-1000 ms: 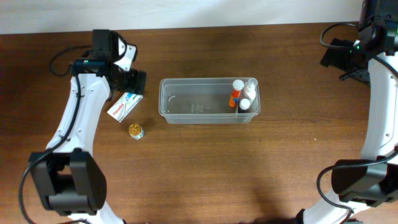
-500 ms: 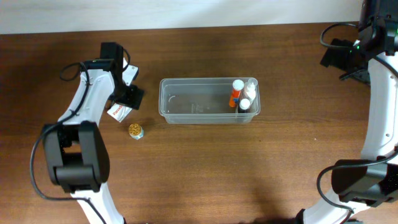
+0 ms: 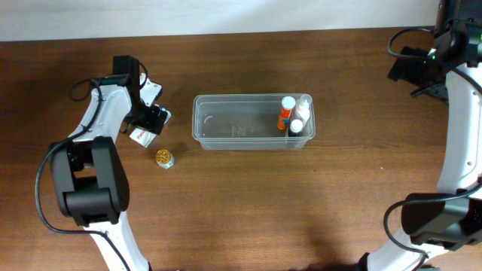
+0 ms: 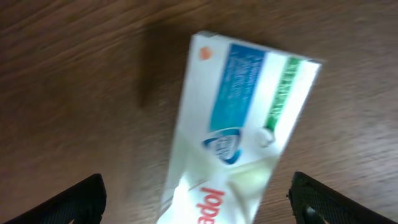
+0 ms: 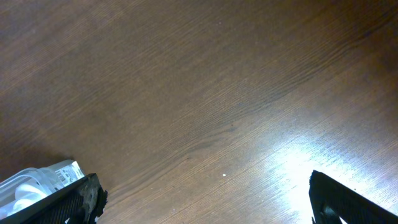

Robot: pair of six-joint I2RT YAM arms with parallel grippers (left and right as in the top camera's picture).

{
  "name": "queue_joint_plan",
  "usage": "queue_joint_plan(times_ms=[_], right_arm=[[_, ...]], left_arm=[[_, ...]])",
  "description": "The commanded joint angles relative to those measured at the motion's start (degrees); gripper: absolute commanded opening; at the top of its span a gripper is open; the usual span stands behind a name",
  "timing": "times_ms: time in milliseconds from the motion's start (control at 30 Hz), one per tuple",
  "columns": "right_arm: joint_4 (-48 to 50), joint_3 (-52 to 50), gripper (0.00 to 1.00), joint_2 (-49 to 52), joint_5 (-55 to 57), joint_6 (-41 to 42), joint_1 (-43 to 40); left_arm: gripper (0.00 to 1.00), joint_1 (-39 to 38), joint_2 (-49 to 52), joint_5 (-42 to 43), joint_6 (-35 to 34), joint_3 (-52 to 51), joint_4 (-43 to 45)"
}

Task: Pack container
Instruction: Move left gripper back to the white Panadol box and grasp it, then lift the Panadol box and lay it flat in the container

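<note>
My left gripper (image 4: 199, 202) hangs wide open over the medicine box (image 4: 242, 118), the arm shifted slightly since a moment ago. Near those jaws sits the container (image 3: 233, 124), unmoved. Far off, my right gripper (image 5: 205, 202) gapes wide too.
</note>
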Motion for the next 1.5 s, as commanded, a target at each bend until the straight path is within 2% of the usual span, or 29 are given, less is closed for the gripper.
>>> queue_joint_plan(times_ms=[0, 467, 500, 567, 633, 700, 900, 1067, 1333, 1467], right_arm=[[0.0, 0.7, 0.98, -0.4, 0.7, 0.7, -0.2], [0.0, 0.7, 0.98, -0.4, 0.7, 0.7, -0.2], [0.0, 0.7, 0.98, -0.4, 0.7, 0.7, -0.2], [0.0, 0.7, 0.98, -0.4, 0.7, 0.7, -0.2], [0.0, 0.7, 0.98, -0.4, 0.7, 0.7, -0.2], [0.0, 0.7, 0.98, -0.4, 0.7, 0.7, -0.2], [0.0, 0.7, 0.98, -0.4, 0.7, 0.7, -0.2], [0.0, 0.7, 0.98, -0.4, 0.7, 0.7, -0.2], [0.0, 0.7, 0.98, -0.4, 0.7, 0.7, -0.2], [0.0, 0.7, 0.98, -0.4, 0.7, 0.7, -0.2]], left_arm=[[0.95, 0.2, 1.6, 3.1, 3.2, 0.2, 0.2], [0.92, 0.2, 3.8, 2.8, 3.2, 0.2, -0.3], [0.89, 0.2, 3.8, 2.8, 3.2, 0.2, -0.3], [0.75, 0.2, 3.8, 2.8, 3.2, 0.2, -0.3], [0.56, 0.2, 3.8, 2.9, 3.2, 0.2, -0.3], [0.49, 0.1, 3.8, 2.9, 3.2, 0.2, -0.3], [0.47, 0.1, 3.8, 3.1, 2.5, 0.2, -0.2], [0.47, -0.1, 3.8, 3.6, -2.4, 1.9, -0.4], [0.47, -1.1, 3.8, 17.2, -3.3, 13.8, -8.8], [0.47, -2.7, 3.8, 18.5, -3.2, 21.6, -14.4]])
